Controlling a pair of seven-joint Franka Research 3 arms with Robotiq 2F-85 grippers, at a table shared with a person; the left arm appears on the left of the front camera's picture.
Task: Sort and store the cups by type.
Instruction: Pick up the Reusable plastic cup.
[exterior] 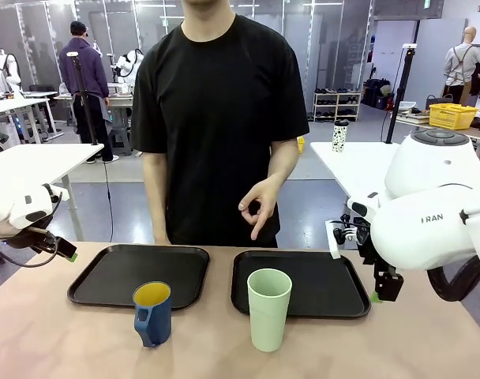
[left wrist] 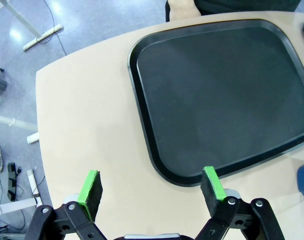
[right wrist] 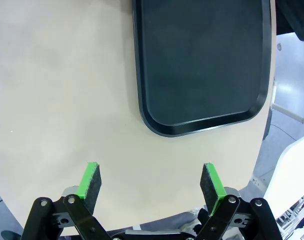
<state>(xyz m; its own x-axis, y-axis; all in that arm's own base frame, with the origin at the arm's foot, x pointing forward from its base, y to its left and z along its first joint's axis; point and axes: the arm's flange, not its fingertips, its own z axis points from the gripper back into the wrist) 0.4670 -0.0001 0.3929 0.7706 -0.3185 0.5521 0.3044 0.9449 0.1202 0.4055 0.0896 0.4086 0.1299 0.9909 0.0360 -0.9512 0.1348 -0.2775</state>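
Pale tan laminate covers the desk (exterior: 50,339), bare and matte across the lower part of the front view. Two black trays with raised rims lie side by side on it. The left tray (exterior: 137,274) sits left of centre and the right tray (exterior: 319,284) right of centre, with a narrow strip of desk between them.

The dark blue mug (exterior: 152,314), yellow inside, stands upright in the lower middle, just in front of the left tray's near right corner, its handle turned toward the camera. The mint-green tumbler (exterior: 269,309) stands upright beside it to the right, at the near edge of the right tray.

The robot's left hand (left wrist: 151,180) hangs over the desk near the left tray's corner, its green pads spread wide with nothing between them. The robot's right hand (right wrist: 151,172) is likewise wide open and empty over bare desk, near the right tray's corner.

A person in a black T-shirt (exterior: 216,118) stands at the far edge, one hand (exterior: 260,209) raised with fingers curled.

Behind lies a grey-floored room with white tables. A speckled cup (exterior: 339,136) stands on one, and a yellow crate (exterior: 452,115) sits at upper right.
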